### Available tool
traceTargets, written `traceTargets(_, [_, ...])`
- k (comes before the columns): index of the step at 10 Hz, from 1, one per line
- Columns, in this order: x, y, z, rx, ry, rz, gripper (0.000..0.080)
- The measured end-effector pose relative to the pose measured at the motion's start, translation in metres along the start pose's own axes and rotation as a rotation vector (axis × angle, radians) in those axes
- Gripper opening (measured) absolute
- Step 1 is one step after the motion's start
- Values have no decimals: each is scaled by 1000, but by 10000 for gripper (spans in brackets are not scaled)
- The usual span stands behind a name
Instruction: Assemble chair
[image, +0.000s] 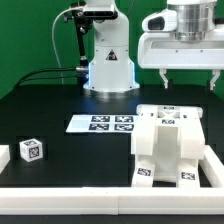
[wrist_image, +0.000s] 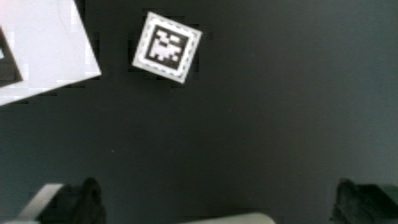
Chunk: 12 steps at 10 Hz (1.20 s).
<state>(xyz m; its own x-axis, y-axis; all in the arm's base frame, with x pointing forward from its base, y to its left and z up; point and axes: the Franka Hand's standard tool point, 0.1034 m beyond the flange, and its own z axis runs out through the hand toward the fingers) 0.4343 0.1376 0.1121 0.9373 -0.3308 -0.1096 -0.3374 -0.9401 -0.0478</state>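
Partly built chair: white blocky plastic, stepped shape, flat matte panels, black-and-white square tags on faces. It stands on black smooth surface, lower right of exterior view.

Small white cube with tag: lower left, well apart from chair.

Marker board: thin flat white sheet, middle of frame, near chair.

Hand: upper right, higher in frame than chair, apart from it; spread wide, holding nothing.

Wrist view: dark blurred fingers, white-bordered square tag over dark surface.
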Motion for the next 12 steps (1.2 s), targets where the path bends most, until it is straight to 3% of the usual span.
traceTargets(2, [0,1,5,12,10,21,649])
traceTargets(3, [-10,10,23,40,32,93,649])
traceTargets(4, [-24,16,40,21,18,110,649])
traceTargets(6, [-20,19,59,45,50,199,649])
traceTargets(9, [-21,21,62,41,45,206,649])
traceTargets(10, [-20,29,73,47,60,281,649])
traceTargets(12, [-27,37,97,15,60,304,649])
